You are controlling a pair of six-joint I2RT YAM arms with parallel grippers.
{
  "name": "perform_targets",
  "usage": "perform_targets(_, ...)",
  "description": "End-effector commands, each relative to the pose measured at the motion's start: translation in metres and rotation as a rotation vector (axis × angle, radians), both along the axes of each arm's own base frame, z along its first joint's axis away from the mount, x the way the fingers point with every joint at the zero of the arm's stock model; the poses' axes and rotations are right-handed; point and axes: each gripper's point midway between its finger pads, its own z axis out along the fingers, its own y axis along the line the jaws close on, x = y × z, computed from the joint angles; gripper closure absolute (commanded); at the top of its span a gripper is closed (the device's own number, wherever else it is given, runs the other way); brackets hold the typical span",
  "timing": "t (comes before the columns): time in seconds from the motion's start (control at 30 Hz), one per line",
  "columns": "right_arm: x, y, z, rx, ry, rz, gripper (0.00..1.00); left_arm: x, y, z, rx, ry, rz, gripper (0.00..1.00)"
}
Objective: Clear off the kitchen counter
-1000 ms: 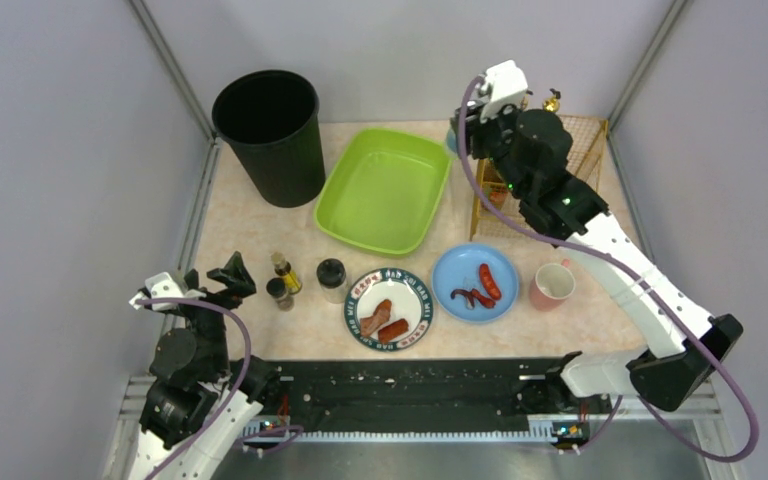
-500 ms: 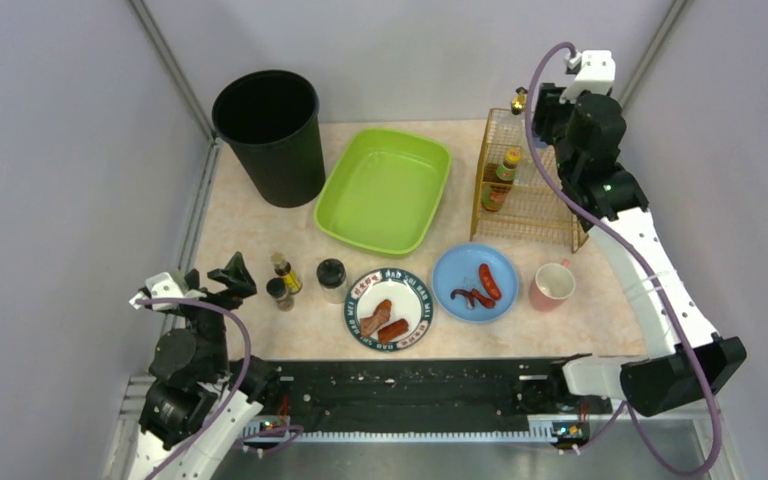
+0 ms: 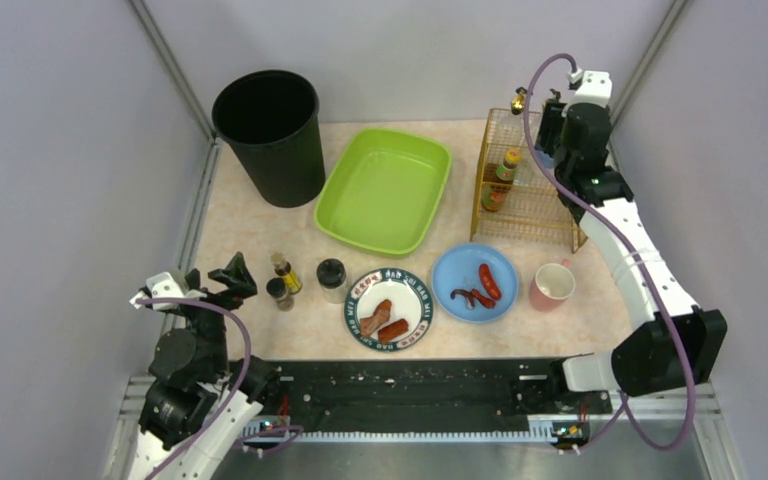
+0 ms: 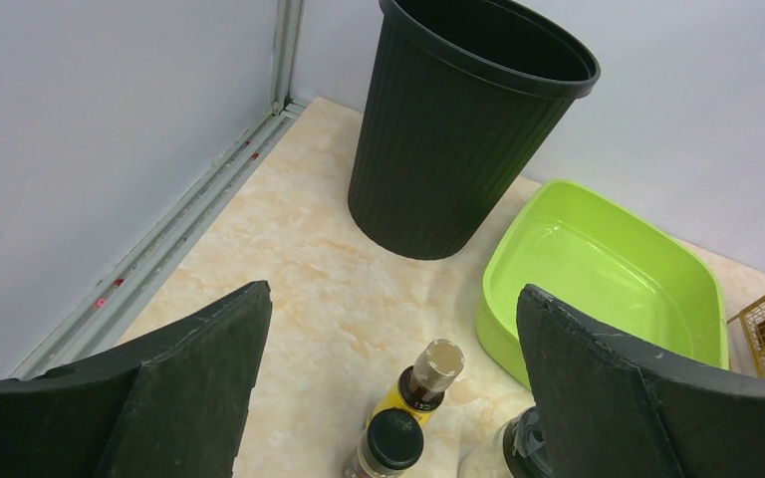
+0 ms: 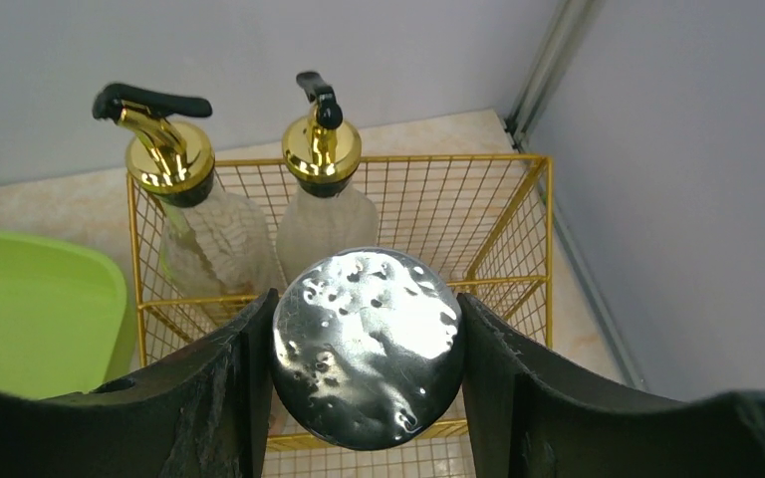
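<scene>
Counter [image 3: 260,235]: flat, pale marbled slab filling the floor of the cell. In the top view its long axis runs left to right between the side walls, and its short axis runs from the black rail [image 3: 410,385] at the near edge to the back wall. On it, far left corner: black bin [image 3: 270,135], upright. Just right of the bin is a green tray [image 3: 385,190], set askew. Far right: gold wire rack [image 3: 535,210] with a brown bottle [image 3: 500,178] standing inside. Near row, left to right: three small bottles [image 3: 285,272] close together, a patterned plate [image 3: 352,300] with two brown sausage pieces, a blue plate [image 3: 445,270] with red pieces, and a pink mug [image 3: 552,285]. The two plates sit just beside each other; I cannot tell whether they touch. Left gripper [image 4: 393,294]: high over the near-left corner, jaws wide apart, nothing between them, pointing toward the bin and the bottles. Right gripper [image 5: 364,339]: up over the back of the rack, jaws clamped on a round silvery cap [image 5: 367,368]. Whatever lies below the cap is hidden. Beyond it, two gold-topped pump bottles [image 5: 324,169] stand side by side in the rack.
</scene>
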Motion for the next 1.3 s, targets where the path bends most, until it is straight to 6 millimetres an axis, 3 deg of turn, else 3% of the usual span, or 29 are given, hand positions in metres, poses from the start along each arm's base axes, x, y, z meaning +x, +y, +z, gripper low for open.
perform_targets(0.0, 0.015, -0.002, 0.017, 0.043, -0.108, -0.009, 1.00, -0.025, 0.012, 0.026, -0.083, -0.147, -0.011, 0.03)
perform_targets(0.5, 0.039, -0.006, -0.049, 0.068, -0.016, 0.005, 1.00, -0.024, 0.011, 0.026, -0.080, -0.148, -0.017, 0.03)
perform_targets(1.07, 0.050, -0.001, -0.129, 0.122, 0.110, 0.021, 1.00, -0.024, 0.012, 0.025, -0.078, -0.144, -0.011, 0.03)
perform_targets(1.27, 0.051, 0.003, -0.147, 0.133, 0.142, 0.034, 1.00, -0.024, 0.012, 0.025, -0.077, -0.144, -0.010, 0.03)
